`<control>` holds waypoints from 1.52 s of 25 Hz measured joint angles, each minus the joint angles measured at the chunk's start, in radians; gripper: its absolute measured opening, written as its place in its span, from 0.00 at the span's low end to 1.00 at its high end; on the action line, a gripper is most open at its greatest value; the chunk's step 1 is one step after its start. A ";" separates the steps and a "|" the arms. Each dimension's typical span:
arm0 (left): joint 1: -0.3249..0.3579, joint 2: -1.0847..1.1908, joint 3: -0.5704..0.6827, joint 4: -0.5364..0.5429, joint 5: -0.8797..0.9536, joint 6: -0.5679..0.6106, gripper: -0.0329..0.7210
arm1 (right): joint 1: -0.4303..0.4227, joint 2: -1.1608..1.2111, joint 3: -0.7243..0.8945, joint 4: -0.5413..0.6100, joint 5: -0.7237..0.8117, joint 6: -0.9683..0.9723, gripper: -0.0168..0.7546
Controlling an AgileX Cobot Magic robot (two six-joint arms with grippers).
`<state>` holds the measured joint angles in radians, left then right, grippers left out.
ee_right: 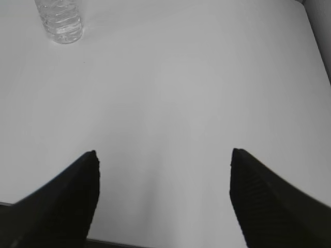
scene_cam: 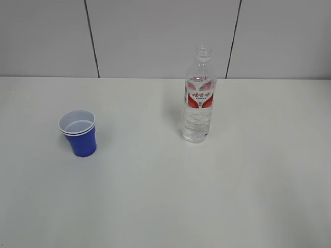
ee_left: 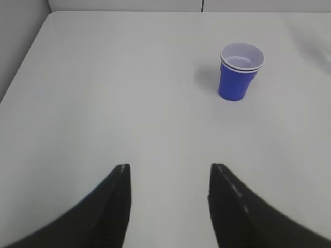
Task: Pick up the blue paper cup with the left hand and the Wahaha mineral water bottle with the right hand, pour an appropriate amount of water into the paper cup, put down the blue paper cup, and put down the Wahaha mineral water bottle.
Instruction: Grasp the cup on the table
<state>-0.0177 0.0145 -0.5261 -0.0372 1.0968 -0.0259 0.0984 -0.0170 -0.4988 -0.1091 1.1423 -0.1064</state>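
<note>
The blue paper cup point(scene_cam: 78, 133) stands upright on the white table, left of centre; it looks like two nested cups with a white inside. It also shows in the left wrist view point(ee_left: 239, 71), far ahead and right of my left gripper point(ee_left: 169, 168), which is open and empty. The Wahaha mineral water bottle point(scene_cam: 199, 96) stands upright, capless, right of centre, with a red-and-white label. Only its clear base shows in the right wrist view point(ee_right: 60, 18), far ahead and left of my right gripper point(ee_right: 163, 153), which is open wide and empty. Neither arm appears in the exterior view.
The white table point(scene_cam: 170, 196) meets a grey panelled wall point(scene_cam: 155, 36) behind. The table's left edge point(ee_left: 23, 64) shows in the left wrist view, its right edge point(ee_right: 316, 44) in the right wrist view.
</note>
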 joint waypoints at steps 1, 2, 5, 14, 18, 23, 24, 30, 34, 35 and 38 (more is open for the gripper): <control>0.000 0.000 -0.004 -0.006 -0.005 0.000 0.55 | 0.000 0.000 0.000 0.000 0.000 0.000 0.78; 0.000 0.000 -0.014 -0.008 -0.010 0.000 0.58 | 0.000 0.000 0.000 0.000 0.000 0.000 0.78; 0.000 0.013 -0.043 -0.017 -0.055 0.000 0.68 | 0.000 0.000 0.000 0.000 0.000 0.000 0.78; 0.000 0.212 -0.056 -0.102 -0.360 0.084 0.79 | 0.000 0.000 0.000 0.000 0.000 0.000 0.78; 0.000 0.339 -0.056 -0.136 -0.494 0.117 0.80 | 0.000 0.000 0.000 0.000 0.000 0.000 0.78; -0.020 0.511 -0.014 -0.147 -0.710 0.121 0.80 | 0.000 0.000 0.000 0.000 0.000 0.000 0.78; -0.028 0.547 0.006 -0.149 -0.750 0.121 0.80 | 0.000 0.000 0.000 0.000 0.000 0.000 0.78; -0.113 0.713 0.141 -0.156 -1.006 0.123 0.80 | 0.000 0.000 0.000 0.000 0.000 0.000 0.78; -0.180 0.859 0.188 -0.157 -1.153 0.123 0.80 | 0.000 0.000 0.000 0.000 0.000 0.000 0.78; -0.193 0.905 0.188 -0.157 -1.188 0.123 0.80 | 0.000 0.000 0.000 0.000 0.000 0.000 0.78; -0.222 1.038 0.188 -0.157 -1.290 0.123 0.80 | 0.000 0.000 0.000 0.000 0.000 0.000 0.78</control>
<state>-0.2393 1.0527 -0.3380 -0.1946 -0.1930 0.0971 0.0984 -0.0170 -0.4988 -0.1091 1.1423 -0.1064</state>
